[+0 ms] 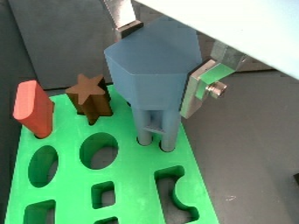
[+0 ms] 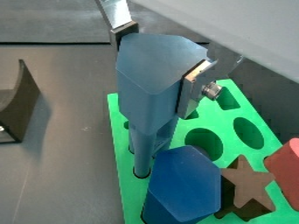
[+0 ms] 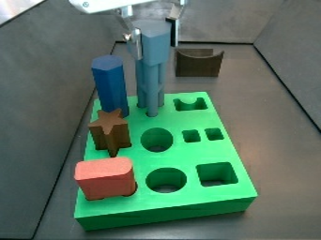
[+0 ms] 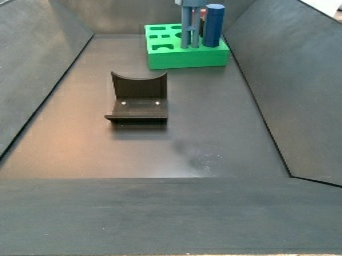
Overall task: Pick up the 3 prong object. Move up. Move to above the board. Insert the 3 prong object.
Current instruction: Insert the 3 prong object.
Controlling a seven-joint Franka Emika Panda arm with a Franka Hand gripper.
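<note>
Over the middle of the board's far edge, the 3 prong object (image 3: 153, 66) stands upright with its three thin legs reaching down to the green surface; in a wrist view (image 1: 155, 74) the leg tips look to be at or just inside the small round holes, though how deep they sit cannot be told; the gripper (image 1: 163, 52) holds the piece by its blocky head, one silver finger plate (image 1: 205, 80) pressed flat against the side and the opposite finger largely hidden behind the head, so the jaws are closed onto the piece rather than spread.

My judgement is that the step in hand is the insertion itself; to do it well, the piece should stay vertical and go straight down, since three parallel legs will bind if the head leans; any sideways correction should be small and made before pressing; the grip should hold until the head stops descending, and only then should the jaws part.

Just beside the piece stands the dark blue hexagonal pillar (image 3: 109, 82), close enough in a wrist view (image 2: 184, 188) that a finger opening outward could brush it; further along the adjoining edge sit the brown star (image 3: 111, 129) and the red block (image 3: 104, 178), both seated in the board and clear of the work; the fixture (image 4: 136, 98) stands well apart on the floor.
</note>
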